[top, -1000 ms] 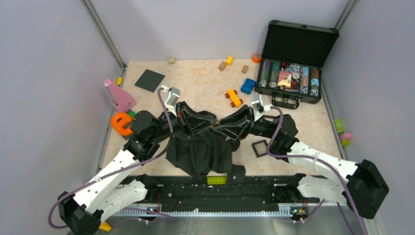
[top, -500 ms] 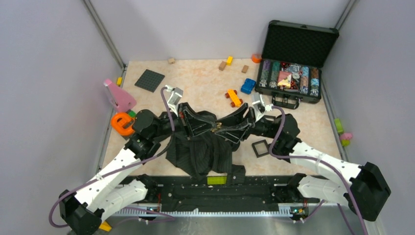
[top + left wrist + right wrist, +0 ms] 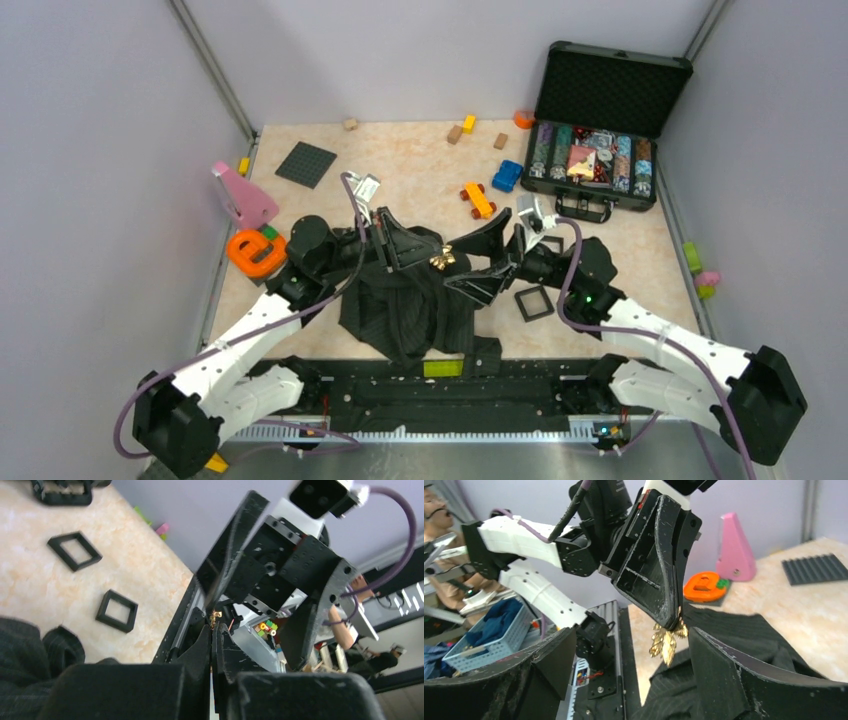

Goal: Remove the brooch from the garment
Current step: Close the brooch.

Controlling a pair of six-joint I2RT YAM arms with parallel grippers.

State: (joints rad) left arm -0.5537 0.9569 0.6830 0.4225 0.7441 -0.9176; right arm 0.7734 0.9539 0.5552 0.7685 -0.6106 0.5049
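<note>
a beige marbled table (image 3: 400, 165) sits boxed in by plain lilac walls (image 3: 100, 150) with metal posts in the far corners. an open black case (image 3: 610, 90) stands at the far right. a pink wedge (image 3: 240, 195) and an orange ring (image 3: 250, 252) lie at the left edge, and a dark baseplate (image 3: 305, 164) lies behind them. small blocks and toy cars are scattered across the far half. a black square frame (image 3: 533, 302) lies beside the right arm.

the garment (image 3: 410, 305) is bunched in a dark heap at the near middle of the table, between the two arms. the left gripper (image 3: 432, 257) has its jaws pressed together on the brooch (image 3: 667, 639), which hangs gold and spiky from the very fingertips, above the garment. it seems clear of the cloth, though the dark fabric just below makes that hard to be sure of. the right gripper (image 3: 458, 268) faces it with jaws wide apart, one finger on each side of the brooch and neither touching it.
</note>
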